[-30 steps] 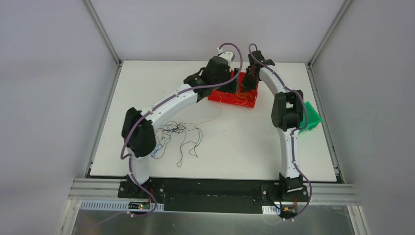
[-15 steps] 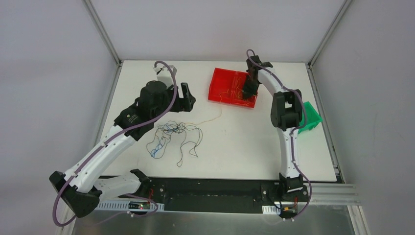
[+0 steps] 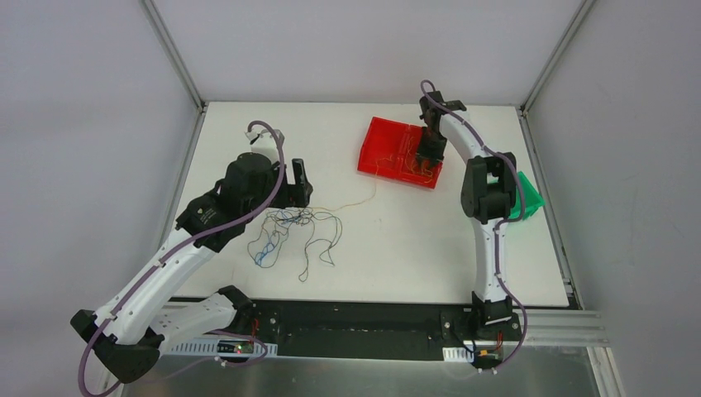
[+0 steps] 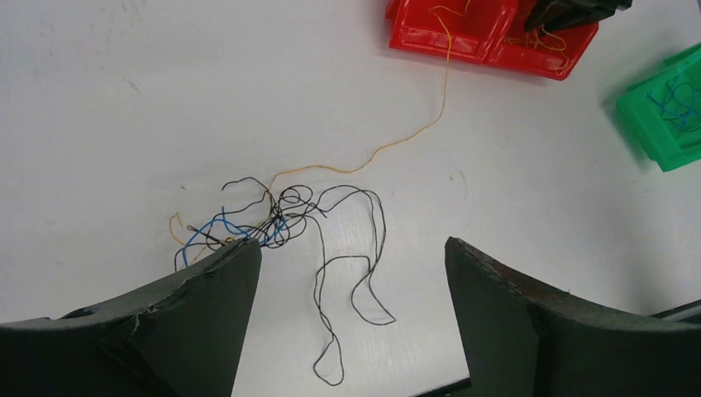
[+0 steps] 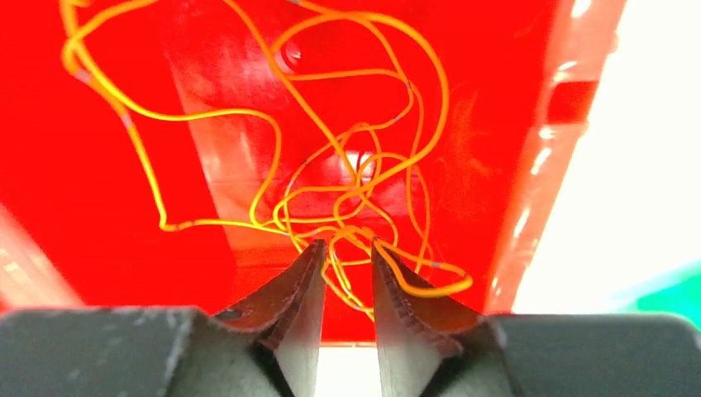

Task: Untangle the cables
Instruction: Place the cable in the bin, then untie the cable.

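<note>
Hovering high over the table (image 3: 430, 248), the left gripper (image 4: 351, 248) has its fingers spread wide with nothing between them. The tangle (image 4: 277, 223) of blue, black and yellow cables lies right at the tip of one finger, and loose black loops trail under the gap. One yellow strand (image 4: 397, 145) runs from that tangle across the white surface and up over the wall of the red bin (image 3: 376, 145). Over there the right gripper (image 5: 347, 248) is down inside the bin, fingers parted just a crack. A curly heap of yellow cables (image 5: 355, 165) sits on the bin floor, a couple of loops passing through the narrow gap. The green bin (image 4: 661, 124) sits at the table's right edge, blue wire (image 4: 674, 95) inside
</note>
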Action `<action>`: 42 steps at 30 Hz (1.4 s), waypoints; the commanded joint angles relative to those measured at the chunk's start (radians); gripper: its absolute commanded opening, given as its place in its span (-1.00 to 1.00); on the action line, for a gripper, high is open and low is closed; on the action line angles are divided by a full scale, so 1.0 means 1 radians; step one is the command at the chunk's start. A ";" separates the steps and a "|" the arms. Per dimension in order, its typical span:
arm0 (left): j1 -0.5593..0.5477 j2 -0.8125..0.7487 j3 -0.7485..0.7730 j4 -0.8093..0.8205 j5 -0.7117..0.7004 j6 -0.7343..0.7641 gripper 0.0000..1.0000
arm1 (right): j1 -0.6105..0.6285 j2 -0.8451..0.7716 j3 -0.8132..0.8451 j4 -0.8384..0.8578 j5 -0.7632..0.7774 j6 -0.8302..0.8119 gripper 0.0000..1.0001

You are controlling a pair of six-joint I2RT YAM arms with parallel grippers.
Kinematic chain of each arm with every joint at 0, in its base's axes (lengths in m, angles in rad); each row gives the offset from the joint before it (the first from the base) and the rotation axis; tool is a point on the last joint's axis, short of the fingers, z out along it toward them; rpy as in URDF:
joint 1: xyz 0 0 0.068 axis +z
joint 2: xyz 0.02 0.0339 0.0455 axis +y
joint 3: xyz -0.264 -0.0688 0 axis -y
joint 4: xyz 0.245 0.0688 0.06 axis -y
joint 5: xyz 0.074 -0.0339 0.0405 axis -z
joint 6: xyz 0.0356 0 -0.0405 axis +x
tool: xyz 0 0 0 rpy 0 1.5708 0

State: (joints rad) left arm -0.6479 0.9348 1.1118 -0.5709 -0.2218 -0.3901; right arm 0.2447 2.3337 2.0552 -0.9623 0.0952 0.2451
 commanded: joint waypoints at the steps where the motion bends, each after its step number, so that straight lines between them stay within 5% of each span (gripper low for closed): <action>1: -0.001 -0.015 0.000 -0.044 -0.040 0.007 0.69 | -0.005 -0.093 0.096 -0.072 0.032 -0.010 -0.39; 12: 0.038 -0.016 -0.021 -0.106 -0.044 -0.015 0.76 | -0.004 -0.281 0.066 -0.046 0.057 0.002 0.05; 23: 0.159 0.017 -0.049 -0.203 -0.056 -0.136 0.97 | 0.070 -0.566 -0.192 0.059 0.033 0.007 0.94; 33: 0.215 0.027 -0.233 -0.127 0.000 -0.344 0.95 | 0.395 -0.787 -0.662 0.447 -0.057 0.144 0.97; 42: 0.235 0.081 -0.349 0.015 0.024 -0.336 0.80 | 0.573 -0.638 -0.681 0.594 -0.160 0.180 0.72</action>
State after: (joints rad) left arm -0.4332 0.9909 0.7856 -0.6407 -0.2153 -0.7036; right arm 0.7864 1.6321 1.3308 -0.4610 -0.0128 0.3870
